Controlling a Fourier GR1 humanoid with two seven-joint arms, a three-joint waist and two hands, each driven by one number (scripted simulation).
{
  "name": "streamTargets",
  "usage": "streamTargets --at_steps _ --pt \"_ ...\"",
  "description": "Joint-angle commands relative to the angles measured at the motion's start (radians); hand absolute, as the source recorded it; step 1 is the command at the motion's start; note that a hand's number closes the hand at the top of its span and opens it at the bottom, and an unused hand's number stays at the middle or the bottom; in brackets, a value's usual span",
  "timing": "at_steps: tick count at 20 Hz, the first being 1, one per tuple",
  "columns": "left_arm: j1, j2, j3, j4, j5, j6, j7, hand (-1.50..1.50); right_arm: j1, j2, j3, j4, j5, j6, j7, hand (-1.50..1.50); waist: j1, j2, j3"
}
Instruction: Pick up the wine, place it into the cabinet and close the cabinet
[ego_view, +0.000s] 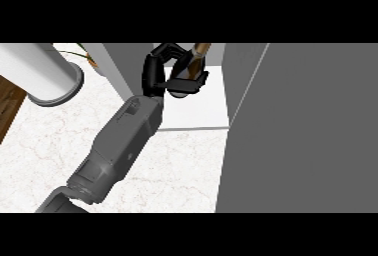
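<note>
The wine bottle (194, 69) is dark with a brown neck and sits tilted, its neck pointing to the view's top, over the white floor of the open cabinet (201, 111). My left hand (157, 64) is shut on the bottle, with fingers curled over its body from the left. The grey forearm runs up from the lower left edge to that hand. The cabinet's grey door (310, 130) stands open and fills the right side. My right hand shows nowhere.
A tall white cylinder (38, 72) stands on the marble counter (170, 170) at the upper left. A bit of a leafy plant (89, 58) shows beside the cabinet's left wall (122, 65). The counter's edge and a wood floor lie at the far left.
</note>
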Motion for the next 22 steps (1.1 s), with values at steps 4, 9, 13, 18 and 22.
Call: streamTargets --at_steps 4,9,13,18,22 --pt "-0.116 0.032 0.081 0.152 -0.007 0.015 -0.067 1.5 0.051 -0.002 -0.021 -0.065 -0.084 0.024 -0.013 -1.5 -0.013 0.006 0.001" --pt "-0.15 -0.004 0.122 0.217 0.007 0.021 -0.079 1.5 0.043 0.032 0.055 -0.053 -0.017 0.008 -0.02 -1.5 -0.015 0.007 0.0" --pt "-0.107 0.001 0.182 0.23 0.059 -0.041 -0.111 1.5 0.017 0.02 0.034 -0.088 -0.048 -0.001 0.036 -1.5 -0.018 0.009 -0.001" --pt "-0.158 0.007 0.212 0.262 0.081 -0.078 -0.074 1.5 -0.015 0.005 -0.004 -0.067 -0.056 0.004 0.028 -1.5 -0.02 0.01 0.0" --pt "-0.177 0.001 0.23 0.284 0.079 -0.054 -0.093 1.5 -0.026 0.009 -0.002 -0.048 -0.079 0.004 0.044 -1.5 -0.022 0.012 0.0"
